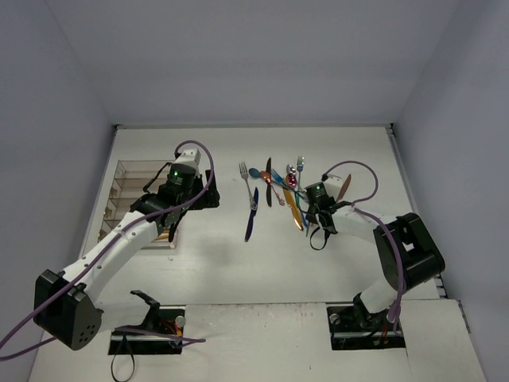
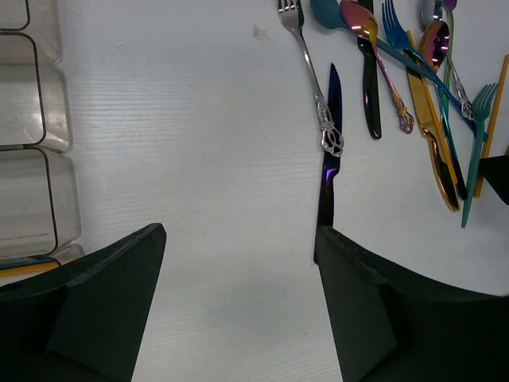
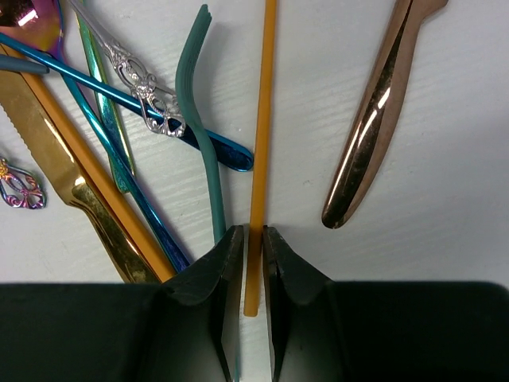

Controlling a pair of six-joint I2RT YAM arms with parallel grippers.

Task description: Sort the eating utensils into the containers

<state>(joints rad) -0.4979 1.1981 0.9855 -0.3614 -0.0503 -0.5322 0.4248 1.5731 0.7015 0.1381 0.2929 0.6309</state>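
The eating utensils lie fanned in a loose pile point(image 1: 285, 187) at mid table. My right gripper point(image 3: 253, 239) is part open around the near end of an orange chopstick point(image 3: 261, 119), low over the table at the pile's right side point(image 1: 310, 219). A teal fork point(image 3: 203, 119) lies just left of the chopstick and a copper handle point(image 3: 374, 119) to its right. My left gripper point(image 2: 240, 239) hangs open and holds nothing, between the clear containers tray point(image 2: 32, 143) and a dark purple knife point(image 2: 328, 175). A silver fork point(image 2: 314, 87) lies beside that knife.
The tray point(image 1: 127, 199) sits at the table's left edge, partly hidden under my left arm. A gold knife point(image 3: 56, 175), a blue handle point(image 3: 119, 95) and a second orange chopstick point(image 3: 95, 191) crowd the left of my right gripper.
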